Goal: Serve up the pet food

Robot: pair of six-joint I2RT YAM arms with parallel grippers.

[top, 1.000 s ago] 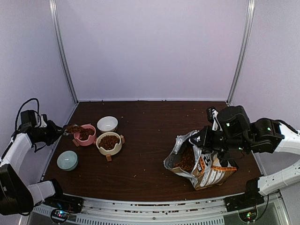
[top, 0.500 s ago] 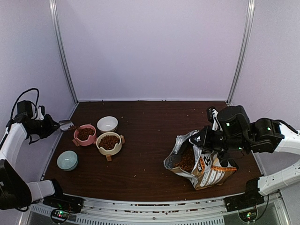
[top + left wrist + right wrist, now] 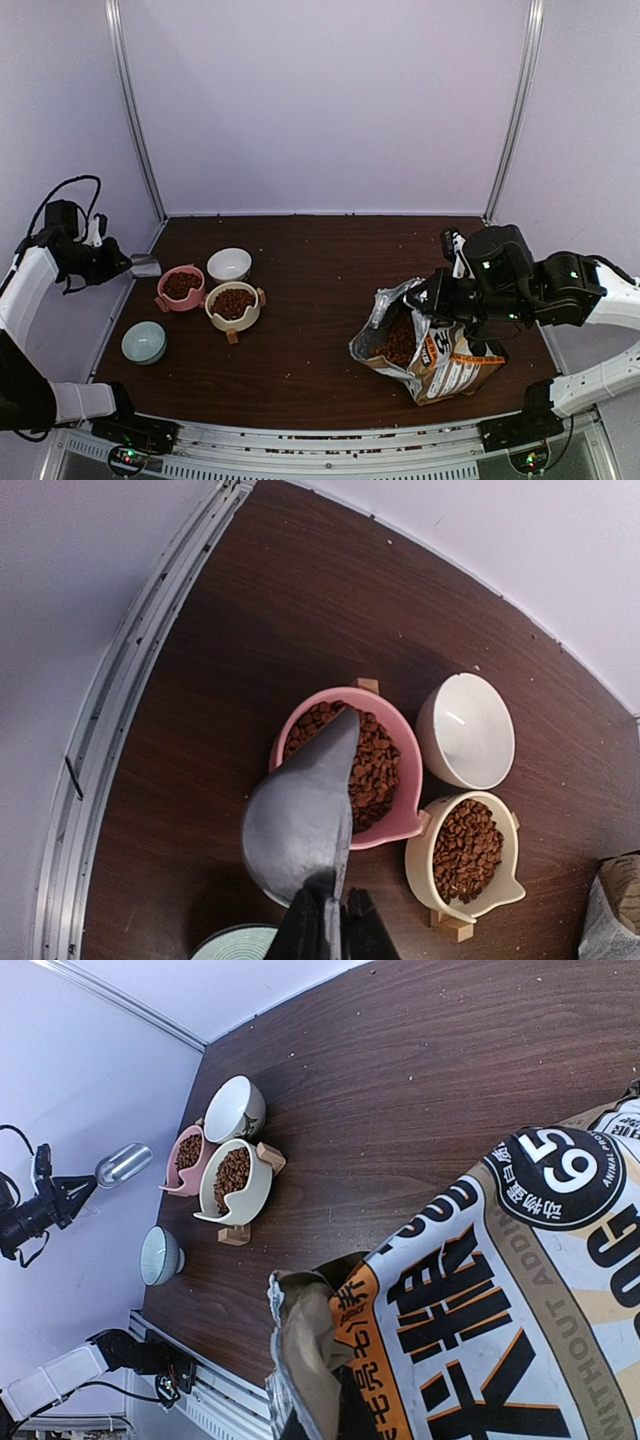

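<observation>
Scoop [image 3: 300,820] w/drawn L, pet food [image 3: 372,765] in pink bowl [image 3: 400,825]

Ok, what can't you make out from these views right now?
- Scoop inside: the left wrist view shows only its underside, and it is too small in the top view.
- Teal bowl: cut off by the left wrist view's bottom edge.
- Pet food depth in the bag: hidden by its walls.
</observation>
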